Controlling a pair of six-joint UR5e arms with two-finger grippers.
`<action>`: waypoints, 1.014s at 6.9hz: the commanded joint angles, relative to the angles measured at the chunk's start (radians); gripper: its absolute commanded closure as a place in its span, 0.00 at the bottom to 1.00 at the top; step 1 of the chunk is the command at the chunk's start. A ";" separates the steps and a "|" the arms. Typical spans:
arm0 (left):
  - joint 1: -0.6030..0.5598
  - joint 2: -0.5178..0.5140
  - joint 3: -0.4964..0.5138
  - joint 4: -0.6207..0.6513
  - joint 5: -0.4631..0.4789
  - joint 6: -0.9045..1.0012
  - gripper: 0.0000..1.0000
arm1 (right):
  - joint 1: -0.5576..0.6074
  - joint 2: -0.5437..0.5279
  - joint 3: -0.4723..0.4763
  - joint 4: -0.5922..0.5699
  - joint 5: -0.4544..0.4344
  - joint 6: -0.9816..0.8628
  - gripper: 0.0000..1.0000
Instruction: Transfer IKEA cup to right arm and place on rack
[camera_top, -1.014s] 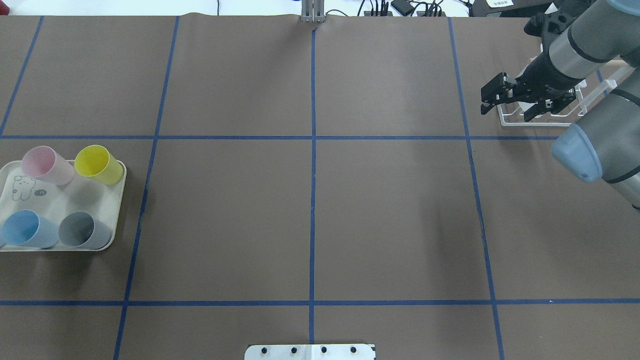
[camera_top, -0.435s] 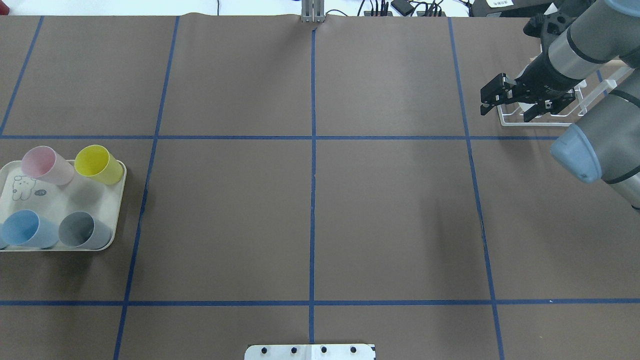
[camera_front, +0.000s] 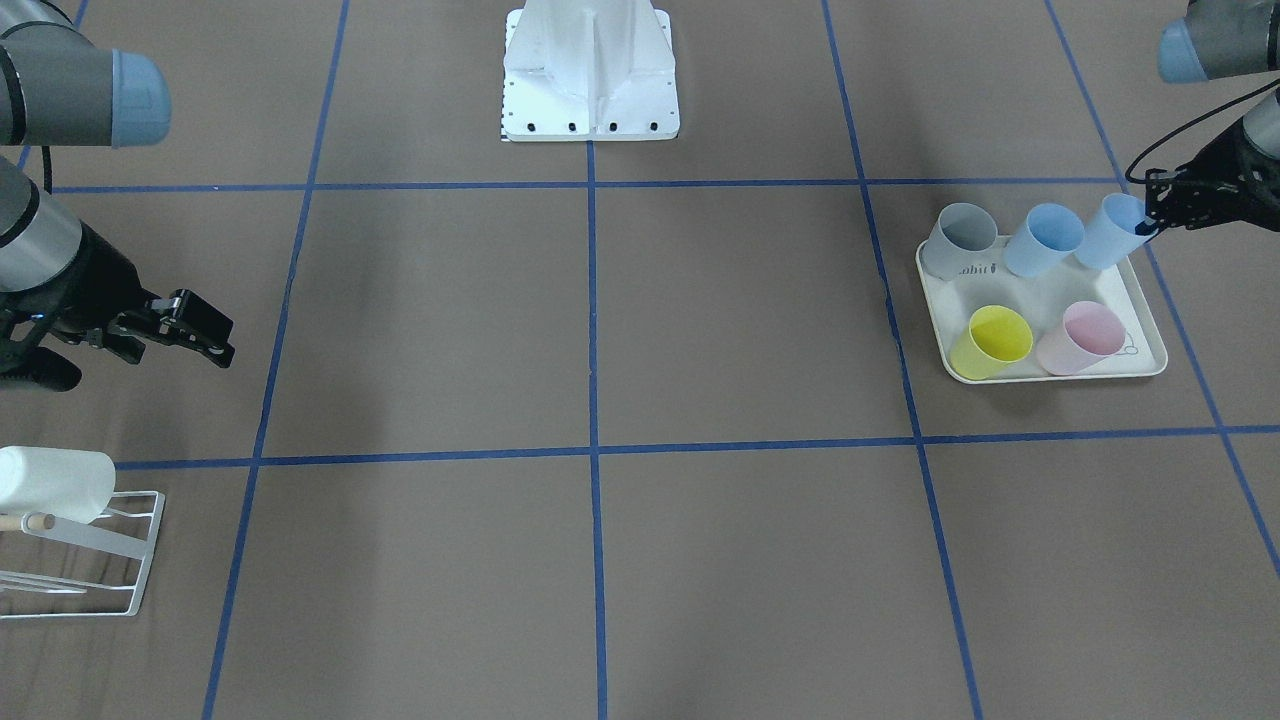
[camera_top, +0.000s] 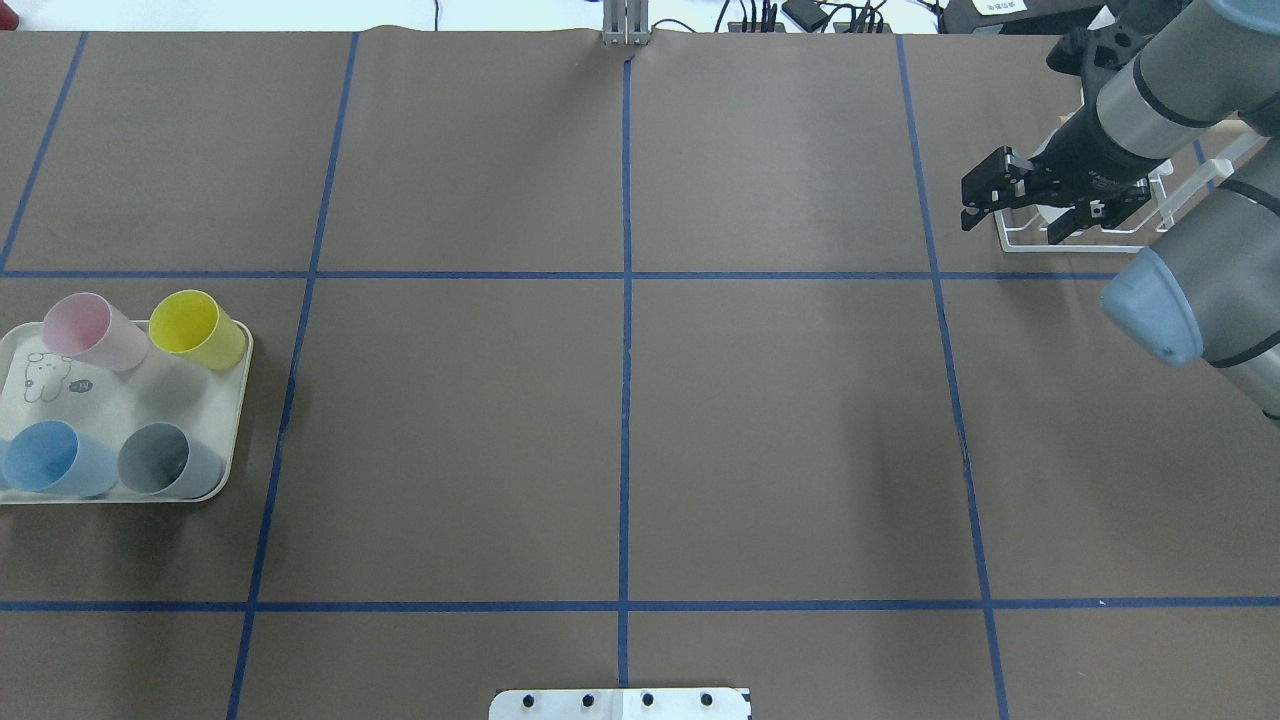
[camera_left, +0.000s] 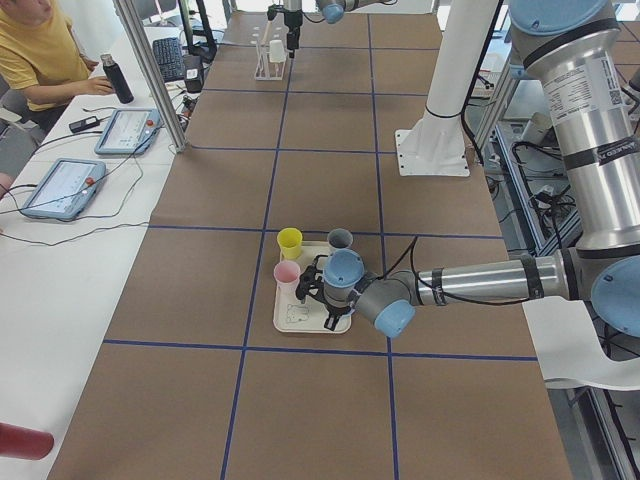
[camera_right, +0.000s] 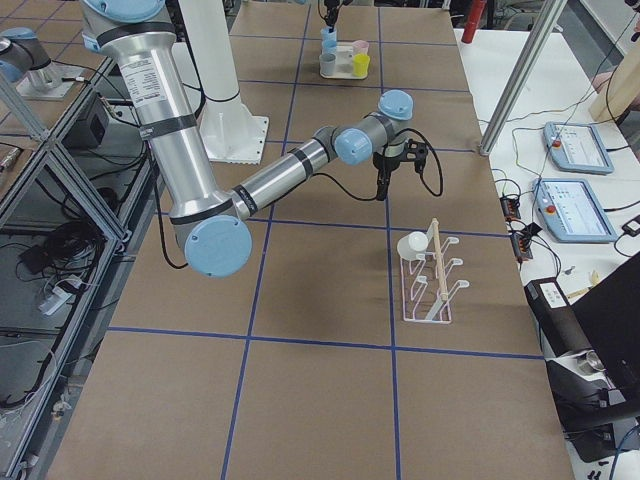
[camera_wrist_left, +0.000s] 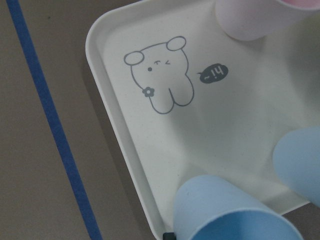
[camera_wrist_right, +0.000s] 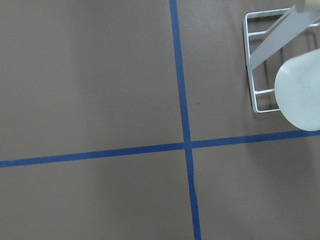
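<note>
My left gripper (camera_front: 1146, 220) is shut on the rim of a light blue cup (camera_front: 1108, 232) and holds it upright at the back corner of the cream rabbit-print tray (camera_front: 1140, 355). The left wrist view shows this cup (camera_wrist_left: 227, 212) close below the camera. On the tray stand a grey cup (camera_front: 957, 240), a blue cup (camera_front: 1040, 240), a yellow cup (camera_front: 990, 342) and a pink cup (camera_front: 1082, 338). My right gripper (camera_top: 1010, 215) is open and empty, beside the white wire rack (camera_top: 1085, 240). A white cup (camera_front: 55, 483) sits on the rack (camera_front: 110, 560).
Blue tape lines divide the brown table cover into squares. The robot's white base plate (camera_front: 590, 75) stands at the table's middle edge. The left gripper is outside the overhead view. Operators' tablets lie on the side desk (camera_left: 65, 185).
</note>
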 joint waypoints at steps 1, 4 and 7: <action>-0.126 -0.002 -0.039 0.001 0.005 0.002 1.00 | 0.000 0.000 0.001 0.000 -0.002 0.001 0.01; -0.234 -0.107 -0.120 -0.004 0.030 -0.161 1.00 | -0.043 0.015 0.007 0.002 -0.038 0.030 0.01; -0.157 -0.395 -0.133 -0.017 -0.095 -0.610 1.00 | -0.135 0.028 0.028 0.161 -0.107 0.233 0.01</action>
